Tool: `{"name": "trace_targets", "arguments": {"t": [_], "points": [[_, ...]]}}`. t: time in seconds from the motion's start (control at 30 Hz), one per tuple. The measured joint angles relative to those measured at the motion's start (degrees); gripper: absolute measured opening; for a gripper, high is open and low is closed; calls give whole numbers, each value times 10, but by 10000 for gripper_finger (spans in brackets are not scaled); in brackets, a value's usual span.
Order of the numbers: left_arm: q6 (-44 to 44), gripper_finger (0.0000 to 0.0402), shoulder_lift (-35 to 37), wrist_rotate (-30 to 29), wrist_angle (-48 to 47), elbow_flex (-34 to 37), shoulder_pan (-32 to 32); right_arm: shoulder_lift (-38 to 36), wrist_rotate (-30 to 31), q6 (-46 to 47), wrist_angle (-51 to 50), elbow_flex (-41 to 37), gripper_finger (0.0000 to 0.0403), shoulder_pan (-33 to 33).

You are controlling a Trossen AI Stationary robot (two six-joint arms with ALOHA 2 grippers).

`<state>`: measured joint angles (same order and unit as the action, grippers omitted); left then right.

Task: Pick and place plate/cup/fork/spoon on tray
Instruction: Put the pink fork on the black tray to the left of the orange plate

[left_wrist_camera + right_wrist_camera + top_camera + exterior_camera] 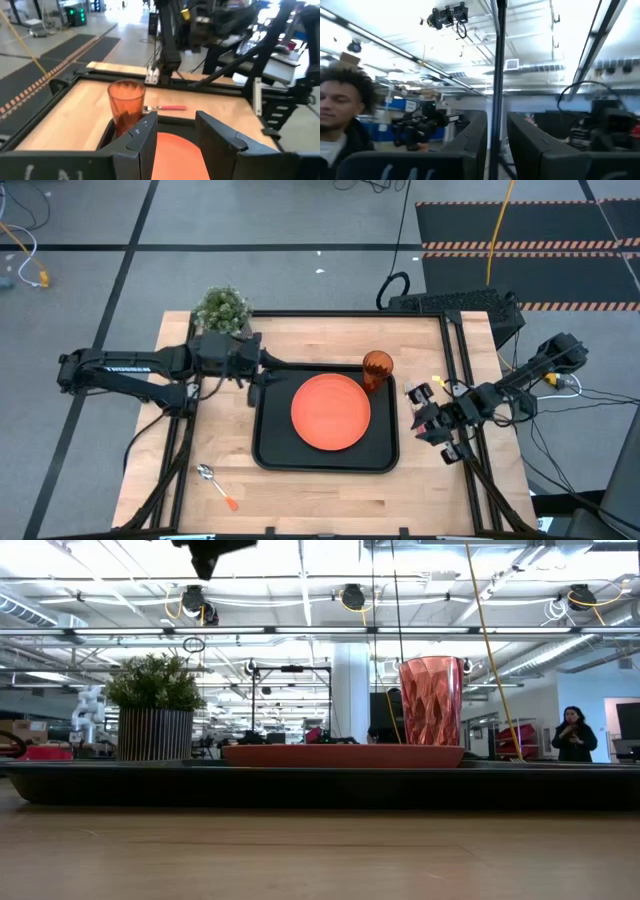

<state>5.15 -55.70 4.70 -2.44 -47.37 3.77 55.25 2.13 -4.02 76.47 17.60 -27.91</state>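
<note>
No brand or readable writing shows on any of the tableware.

The orange plate lies in the middle of the black tray, and the cup stands upright on the tray's far right corner, just beside the plate.

The left gripper hovers over the tray's far left edge, its fingers apart and empty, the plate just ahead of it and the cup beyond.

The fork lies on the table right of the cup.

The spoon lies on the bare wood near and left of the tray, well apart from both grippers.

The right gripper waits off the tray's right side, tilted upward, fingers slightly apart, holding nothing.
</note>
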Motion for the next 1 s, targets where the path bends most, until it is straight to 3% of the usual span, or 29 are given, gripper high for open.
{"name": "trace_targets", "arguments": {"t": [0.2,0.37,0.53,0.77,1.0], "points": [[-17,136,52,-2,-33,0,-33,22,117,79,-75,24,66,9],[-45,136,92,-2,-39,0,-44,48,252,169,-327,89,66,9],[-90,136,109,-10,-38,0,-44,71,322,293,-567,187,66,9],[-159,136,109,-84,-22,0,-44,90,319,596,-966,299,66,9],[-181,136,109,-99,26,0,-44,129,247,846,-1273,301,66,9]]}}
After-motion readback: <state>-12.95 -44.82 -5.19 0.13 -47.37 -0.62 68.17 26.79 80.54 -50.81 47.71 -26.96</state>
